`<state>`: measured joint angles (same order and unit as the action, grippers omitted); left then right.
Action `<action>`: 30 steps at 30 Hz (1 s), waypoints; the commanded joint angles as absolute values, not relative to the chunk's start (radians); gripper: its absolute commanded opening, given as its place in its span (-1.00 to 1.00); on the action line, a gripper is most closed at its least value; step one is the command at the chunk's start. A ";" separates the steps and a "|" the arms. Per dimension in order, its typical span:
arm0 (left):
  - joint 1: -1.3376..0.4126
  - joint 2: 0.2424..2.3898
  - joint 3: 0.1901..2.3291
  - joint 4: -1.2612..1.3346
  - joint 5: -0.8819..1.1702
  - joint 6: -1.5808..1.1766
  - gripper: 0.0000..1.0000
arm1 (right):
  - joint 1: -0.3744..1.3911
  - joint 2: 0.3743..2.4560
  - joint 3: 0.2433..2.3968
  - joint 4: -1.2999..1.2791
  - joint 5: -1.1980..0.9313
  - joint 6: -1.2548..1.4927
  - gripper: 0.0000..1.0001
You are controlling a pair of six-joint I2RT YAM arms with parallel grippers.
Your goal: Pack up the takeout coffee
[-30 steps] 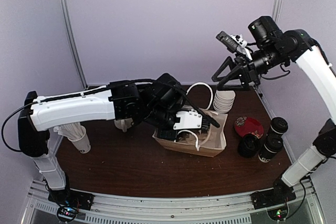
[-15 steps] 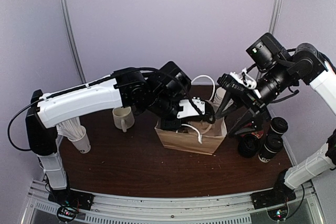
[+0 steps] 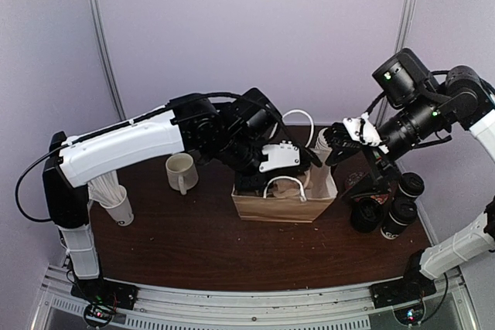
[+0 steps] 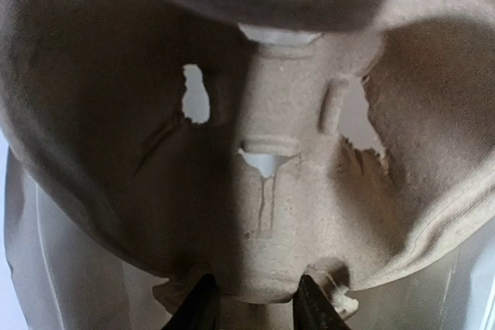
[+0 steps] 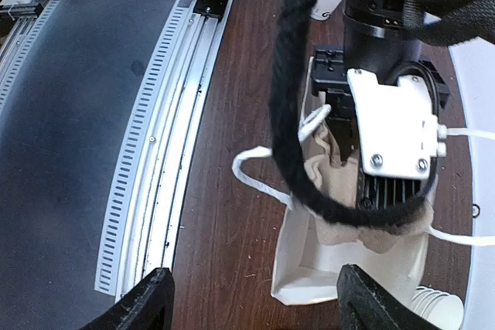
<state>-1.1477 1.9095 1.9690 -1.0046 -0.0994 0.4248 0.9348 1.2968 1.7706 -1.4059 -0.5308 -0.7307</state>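
A brown paper bag [image 3: 282, 205] with white handles stands upright mid-table. My left gripper [image 3: 259, 183] reaches into it, shut on the edge of a grey pulp cup carrier [image 4: 278, 191] that fills the left wrist view; its fingertips [image 4: 203, 308] pinch the carrier's near rim. Two black lidded coffee cups [image 3: 408, 185] [image 3: 398, 219] stand at the table's right edge. My right gripper [image 3: 346, 158] is open and empty, just above the bag's right end. In the right wrist view the bag [image 5: 348, 268] lies between its wide-spread fingers [image 5: 147, 303], with my left gripper [image 5: 387, 121] inside the bag.
A white mug [image 3: 180, 171] stands left of the bag. A white cup of sticks [image 3: 116, 202] is at the far left. A stack of white cups [image 3: 325, 143] sits behind the bag. A dark round object [image 3: 366, 214] lies beside the black cups.
My left gripper has barely moved. My right arm has swung down from high up to the bag's right end.
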 commanded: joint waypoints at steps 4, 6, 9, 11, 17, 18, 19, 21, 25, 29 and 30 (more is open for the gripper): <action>-1.132 1.919 2.021 -1.043 -0.087 0.386 -0.33 | 0.939 1.270 1.693 -1.363 -0.571 -0.729 0.50; -1.130 1.925 2.029 -1.045 -0.086 0.372 -0.33 | 0.949 1.272 1.652 -1.310 -0.573 -0.704 0.49; -1.123 1.932 2.038 -1.046 -0.071 0.357 -0.33 | 0.970 1.282 1.611 -1.229 -0.551 -0.644 0.48; -1.119 1.935 2.041 -1.047 -0.065 0.352 -0.33 | 0.977 1.292 1.592 -1.170 -0.512 -0.597 0.48; -1.100 1.954 2.053 -1.052 -0.045 0.332 -0.33 | 0.988 1.321 1.588 -1.074 -0.487 -0.518 0.33; -1.099 1.955 2.054 -1.052 -0.041 0.328 -0.33 | 0.991 1.326 1.590 -1.067 -0.490 -0.513 0.26; -1.096 1.955 2.054 -1.051 -0.038 0.326 -0.33 | 0.994 1.331 1.593 -1.060 -0.493 -0.507 0.22; -1.096 1.956 2.055 -1.053 -0.038 0.323 -0.33 | 1.003 1.344 1.600 -1.050 -0.491 -0.497 0.11; -1.097 1.957 2.059 -1.065 -0.037 0.318 -0.33 | 1.014 1.361 1.611 -1.022 -0.453 -0.461 -0.20; -1.097 1.956 2.069 -1.094 -0.033 0.309 -0.33 | 1.020 1.369 1.635 -1.037 -0.481 -0.471 -0.94; -1.097 1.955 2.074 -1.107 -0.031 0.305 -0.33 | 1.025 1.374 1.649 -1.057 -0.510 -0.488 -1.00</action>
<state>-1.0996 1.9469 2.0323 -1.0645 -0.0505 0.3290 1.0103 1.3693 1.5906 -1.0637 -0.4789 -0.4885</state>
